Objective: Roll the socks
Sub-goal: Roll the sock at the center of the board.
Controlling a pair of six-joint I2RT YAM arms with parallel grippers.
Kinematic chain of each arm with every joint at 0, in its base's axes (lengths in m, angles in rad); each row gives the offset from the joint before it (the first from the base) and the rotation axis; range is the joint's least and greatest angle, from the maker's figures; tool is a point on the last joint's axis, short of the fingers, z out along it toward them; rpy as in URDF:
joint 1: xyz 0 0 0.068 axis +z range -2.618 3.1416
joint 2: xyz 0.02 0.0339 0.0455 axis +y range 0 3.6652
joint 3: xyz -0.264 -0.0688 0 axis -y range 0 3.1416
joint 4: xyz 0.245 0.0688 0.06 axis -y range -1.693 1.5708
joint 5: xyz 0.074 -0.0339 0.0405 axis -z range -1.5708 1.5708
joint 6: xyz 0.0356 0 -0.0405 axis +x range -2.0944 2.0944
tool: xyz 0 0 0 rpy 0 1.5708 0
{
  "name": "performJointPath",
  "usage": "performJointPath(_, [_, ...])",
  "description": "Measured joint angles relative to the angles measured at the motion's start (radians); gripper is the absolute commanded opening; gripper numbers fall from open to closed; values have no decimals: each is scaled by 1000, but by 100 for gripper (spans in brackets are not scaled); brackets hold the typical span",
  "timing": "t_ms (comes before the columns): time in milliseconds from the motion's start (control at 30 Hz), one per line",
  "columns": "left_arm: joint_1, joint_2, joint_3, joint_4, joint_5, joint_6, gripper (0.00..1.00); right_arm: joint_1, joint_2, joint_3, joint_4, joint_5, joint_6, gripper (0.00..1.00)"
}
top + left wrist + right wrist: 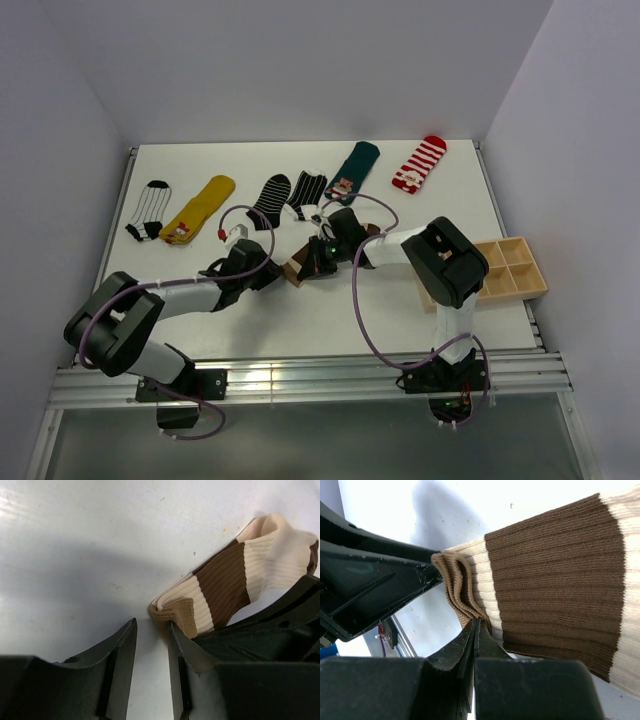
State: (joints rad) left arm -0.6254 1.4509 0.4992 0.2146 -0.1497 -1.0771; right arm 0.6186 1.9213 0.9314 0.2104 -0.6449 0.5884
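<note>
**A:** From above, where is the sock being worked?

**B:** The cream-and-brown sock [296, 271] lies mid-bench [330, 320]. It sits between the left fingers [274, 270] and the right fingers [313, 261], which meet over it. More socks lie in a row along the far side. Among them are a yellow sock [200, 208], a dark green sock [355, 165] and a red-and-white striped sock [420, 165]. A wooden compartment tray [505, 270] sits at the right edge.

**A:** And the left wrist camera?

**B:** The left fingers stand spread, with bare bench showing in the gap. The sock's folded tan cuff touches the outer side of one fingertip. The banded length of the sock runs away from there, and the right arm's black body covers its near edge.

**A:** The right wrist camera?

**B:** The right fingers are pressed together, pinching the edge of the tan cuff folds. A left fingertip touches the same folds from the opposite side. The wide brown band fills about a quarter of the view
</note>
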Motion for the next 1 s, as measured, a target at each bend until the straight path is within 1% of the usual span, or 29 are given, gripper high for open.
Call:
performJointPath(233, [0, 53, 33, 45, -2, 8, 40, 0, 0, 0, -5, -4, 2, 0])
performJointPath(367, [0, 74, 48, 52, -1, 10, 38, 0, 0, 0, -9, -4, 2, 0])
performJointPath(467, [0, 98, 62, 60, 0, 7, 31, 0, 0, 0, -11, -4, 2, 0])
performJointPath(500, [0, 105, 65, 65, 0, 6, 26, 0, 0, 0, -12, -3, 2, 0])
performJointPath(567, [0, 121, 70, 73, 3, -2, 22, 0, 0, 0, -14, -3, 1, 0])
performJointPath(600, [0, 127, 72, 78, 4, -5, 17, 0, 0, 2, -17, -3, 0, 1])
performJointPath(667, [0, 138, 78, 82, 5, -13, 11, 0, 0, 6, -26, 3, -5, 4])
performJointPath(700, [0, 141, 84, 78, 6, -13, 8, 1, -3, 7, -31, 8, -9, 9])
performJointPath(767, [0, 149, 98, 68, 9, -16, 4, 6, -16, 7, -47, 34, -26, 14])
performJointPath(800, [0, 152, 106, 59, 11, -16, 1, 13, -30, 7, -59, 58, -38, 20])
performJointPath(867, [0, 156, 129, 21, 11, -16, 0, 35, -66, 5, -88, 131, -73, 25])
performJointPath(900, [0, 158, 142, -1, 11, -15, 0, 51, -90, 3, -101, 173, -92, 30])
performJointPath(1000, [0, 162, 188, -92, 10, -5, 0, 111, -168, -17, -123, 315, -147, 36])
